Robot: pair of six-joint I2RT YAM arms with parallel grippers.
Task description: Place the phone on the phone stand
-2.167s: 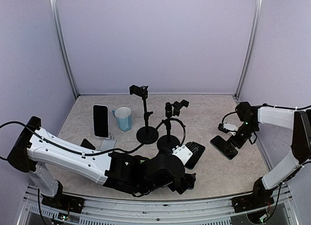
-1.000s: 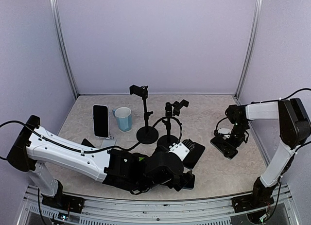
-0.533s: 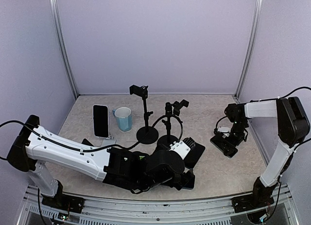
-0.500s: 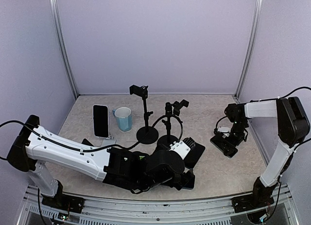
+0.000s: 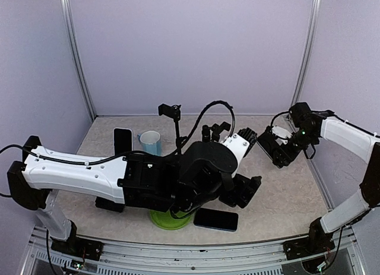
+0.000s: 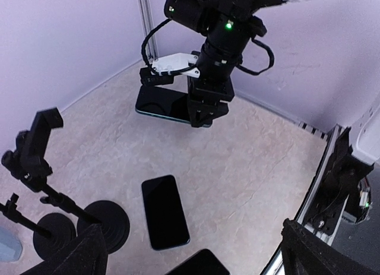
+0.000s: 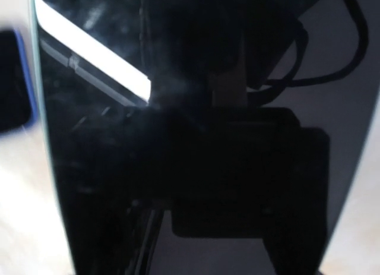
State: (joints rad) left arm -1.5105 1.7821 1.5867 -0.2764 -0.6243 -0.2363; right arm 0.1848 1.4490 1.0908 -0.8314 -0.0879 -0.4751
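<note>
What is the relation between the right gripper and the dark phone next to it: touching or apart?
Touching. The left wrist view shows the right gripper with its fingers closed over one end of the phone, with no gap between them.

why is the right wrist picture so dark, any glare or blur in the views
right wrist: almost all dark, the glossy screen of the held phone fills it close up, soft-focused, one bright reflected strip across it; left wrist: sharp, evenly lit, right fingers clamped on that phone; top external: even light, soft shadows, no glare
</note>
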